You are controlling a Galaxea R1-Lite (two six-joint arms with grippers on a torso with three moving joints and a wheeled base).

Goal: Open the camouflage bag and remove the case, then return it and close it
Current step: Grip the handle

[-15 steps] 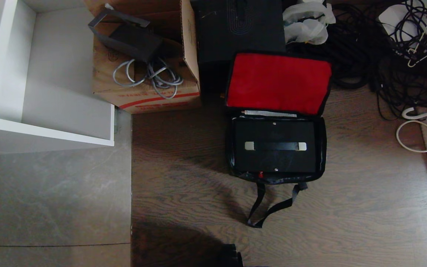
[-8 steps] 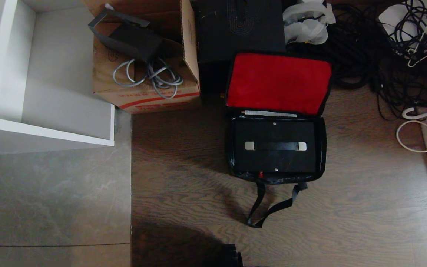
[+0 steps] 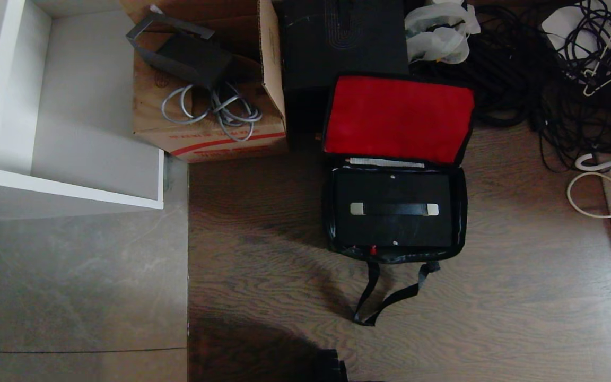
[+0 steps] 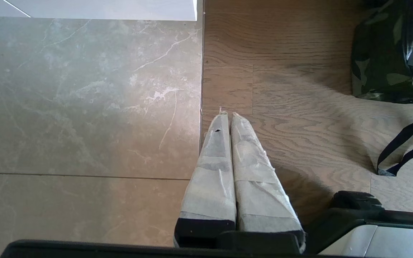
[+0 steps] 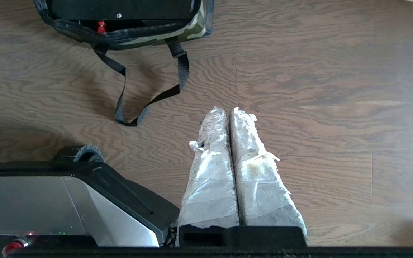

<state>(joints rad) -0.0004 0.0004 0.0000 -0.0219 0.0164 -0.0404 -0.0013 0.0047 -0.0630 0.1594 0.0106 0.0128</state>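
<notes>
Camouflage fabric bag (image 3: 393, 212), red-lined flap thrown back, sits on the wooden floor ahead of us. Black rigid case (image 3: 393, 208) lies inside, its handle running left to right. Our left claw (image 4: 228, 116) and right claw (image 5: 225, 111) hang pressed closed and empty, short of the bag; the right looks nearer.
</notes>
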